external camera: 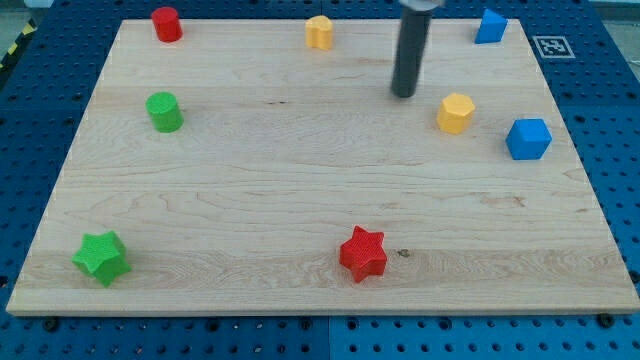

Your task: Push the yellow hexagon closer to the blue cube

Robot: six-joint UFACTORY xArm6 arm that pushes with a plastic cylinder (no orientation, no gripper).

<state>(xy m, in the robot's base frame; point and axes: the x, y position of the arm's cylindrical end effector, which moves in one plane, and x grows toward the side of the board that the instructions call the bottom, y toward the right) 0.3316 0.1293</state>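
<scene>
The yellow hexagon lies on the wooden board at the view's right. The blue cube sits just right of it and slightly lower, a short gap between them. My tip rests on the board just left of the yellow hexagon and slightly above it, not touching it. The dark rod rises from there out of the view's top.
A second yellow block sits at top centre, a second blue block at top right. A red cylinder is top left, a green cylinder left, a green star bottom left, a red star bottom centre.
</scene>
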